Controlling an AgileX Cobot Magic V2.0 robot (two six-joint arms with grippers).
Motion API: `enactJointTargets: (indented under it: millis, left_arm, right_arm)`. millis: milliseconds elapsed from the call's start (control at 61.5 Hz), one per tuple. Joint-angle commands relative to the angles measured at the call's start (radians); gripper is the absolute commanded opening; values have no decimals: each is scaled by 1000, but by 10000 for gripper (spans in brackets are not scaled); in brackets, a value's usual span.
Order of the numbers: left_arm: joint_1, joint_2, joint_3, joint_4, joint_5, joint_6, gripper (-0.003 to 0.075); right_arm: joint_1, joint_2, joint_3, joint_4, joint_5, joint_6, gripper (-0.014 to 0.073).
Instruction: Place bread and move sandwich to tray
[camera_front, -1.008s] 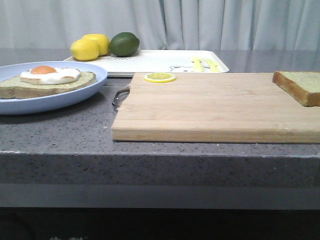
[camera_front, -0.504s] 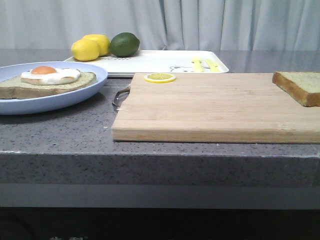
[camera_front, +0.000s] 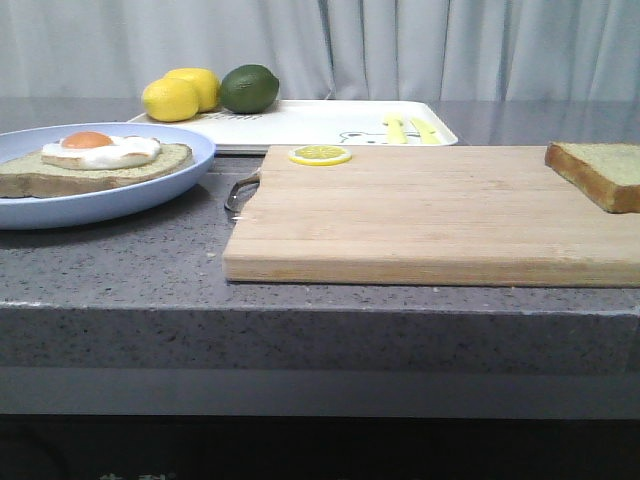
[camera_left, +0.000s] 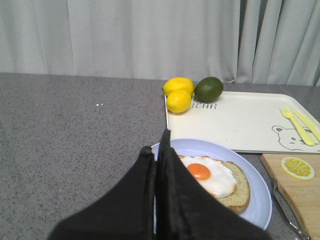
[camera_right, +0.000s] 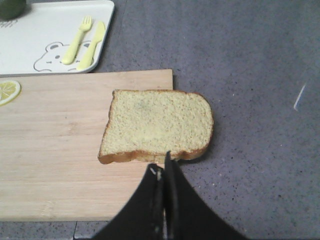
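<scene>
A grey speckled counter (camera_front: 150, 260) stands before a pale curtain (camera_front: 400, 45). At the left of the front view I see the blue plate (camera_front: 150, 190) with the sandwich (camera_front: 95, 160), an open slice with a fried egg on top. Behind it, in the upper middle, the white tray (camera_front: 320, 122) lies with two lemons (camera_front: 180, 95) and a lime (camera_front: 249, 88) at its left end and yellow cutlery (camera_front: 410, 128) at its right. In the centre is the wooden board (camera_front: 430, 215), with a lemon slice (camera_front: 320, 155) on its far left corner. At the far right edge of the frame the bread (camera_front: 598, 172) rests on the board's corner; in the right wrist view part of it hangs over the board edge onto the counter.

My left gripper (camera_left: 159, 150) is closed and empty, above the near side of the plate. My right gripper (camera_right: 162, 167) is also closed and empty, high up and well short of the bread (camera_right: 157, 125).

I judge that the first step, taking the bread, is not yet begun. To do it well I should open the right fingers wide, come down over the overhanging side, and close on the crust gently so the slice is not crushed.
</scene>
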Motion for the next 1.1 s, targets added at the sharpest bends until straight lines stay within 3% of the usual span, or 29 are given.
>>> enactJointTargets:
  millis: [0,228,325,422,520,585,796,1089]
  left_arm:
    - [4,33,-32,-3,-57,-8,-20]
    - [4,78,-30,-3,-21,-8,1]
    - [4,84,-30,-3,-17,-8,144]
    - [4,86,-30,-3,-19,-8,379]
    - [4,88,-30,-3,-19,-8,491]
    - [4,88,-30,-3,-19,-8,494]
    - [4,88,-30,-3,-25,-8,493]
    - [4,88,-30,-3,-25,-8,493]
  right_arm:
    - [-7,24,-31,-11,-33,-1,-69]
    - [-7,47,-31,-12,17,-3,-29]
    - [-7,51,-31,-12,20,-3,110]
    - [-7,53,-31,-12,20,-3,293]
    - [-7,53,-31,-12,16,-3,430]
    - [-7,53,-31,-12,9,-3,477]
    - [-7,63,-38,-11,-27,-3,475]
    - [-7,259,-153,25,106,-3,475]
